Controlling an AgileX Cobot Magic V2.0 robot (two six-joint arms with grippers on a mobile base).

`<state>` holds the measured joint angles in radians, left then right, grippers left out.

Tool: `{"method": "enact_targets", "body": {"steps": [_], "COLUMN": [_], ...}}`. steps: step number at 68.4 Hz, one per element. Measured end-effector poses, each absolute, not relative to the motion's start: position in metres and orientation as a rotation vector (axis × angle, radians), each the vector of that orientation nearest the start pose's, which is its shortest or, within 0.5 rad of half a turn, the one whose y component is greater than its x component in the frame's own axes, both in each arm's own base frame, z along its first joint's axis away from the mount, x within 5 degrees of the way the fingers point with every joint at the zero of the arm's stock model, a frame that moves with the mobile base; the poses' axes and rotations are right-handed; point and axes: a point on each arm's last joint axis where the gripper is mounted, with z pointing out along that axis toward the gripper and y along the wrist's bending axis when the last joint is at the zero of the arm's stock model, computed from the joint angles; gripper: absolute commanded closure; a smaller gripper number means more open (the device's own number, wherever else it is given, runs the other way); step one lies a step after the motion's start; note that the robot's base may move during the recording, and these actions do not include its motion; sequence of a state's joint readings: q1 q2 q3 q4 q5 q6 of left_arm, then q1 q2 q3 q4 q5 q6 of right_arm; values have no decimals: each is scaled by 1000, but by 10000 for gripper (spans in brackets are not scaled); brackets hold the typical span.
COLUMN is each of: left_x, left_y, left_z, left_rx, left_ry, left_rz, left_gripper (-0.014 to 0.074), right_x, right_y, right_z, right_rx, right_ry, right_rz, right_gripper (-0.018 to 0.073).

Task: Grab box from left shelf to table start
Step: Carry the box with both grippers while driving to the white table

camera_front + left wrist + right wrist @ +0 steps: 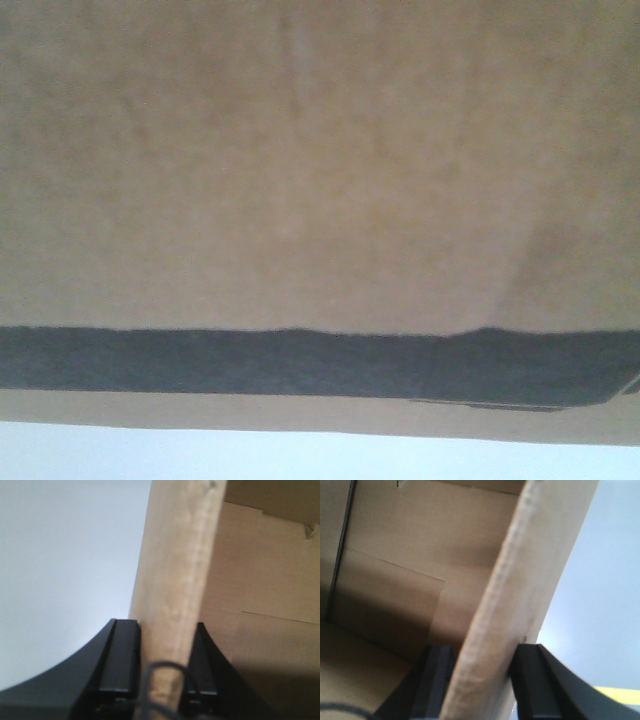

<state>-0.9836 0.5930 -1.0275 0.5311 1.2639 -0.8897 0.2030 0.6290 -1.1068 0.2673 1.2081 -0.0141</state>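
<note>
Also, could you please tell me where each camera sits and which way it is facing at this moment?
Front view: on the robot's front, facing forward, close against the box and its dark printed band; no robot parts show.
Left wrist: behind the left tool, looking along its black fingers, which straddle a box wall.
Right wrist: behind the right tool, likewise straddling a box wall.
Shared: both wrist views show the box's inside.

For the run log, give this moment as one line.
box: fills front view | left fingers: shut on box edge | right fingers: shut on box edge | shelf: not in view
</note>
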Motion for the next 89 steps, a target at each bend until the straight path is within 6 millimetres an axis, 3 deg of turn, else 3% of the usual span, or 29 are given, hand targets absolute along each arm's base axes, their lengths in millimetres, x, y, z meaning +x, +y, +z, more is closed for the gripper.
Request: {"method": "enact_targets", "body": {"steps": [89], "left_x": [67], "left_y": [-21], "left_z": [406], "left_rx": [32], "left_ry": [2193], "left_rz": [-395], "left_gripper": [688], "right_x": [60], "right_y": [35], "right_z": [421], "right_rx": [-273], "right_ry": [2194], "right_rz": [434], "right_gripper": [493]}}
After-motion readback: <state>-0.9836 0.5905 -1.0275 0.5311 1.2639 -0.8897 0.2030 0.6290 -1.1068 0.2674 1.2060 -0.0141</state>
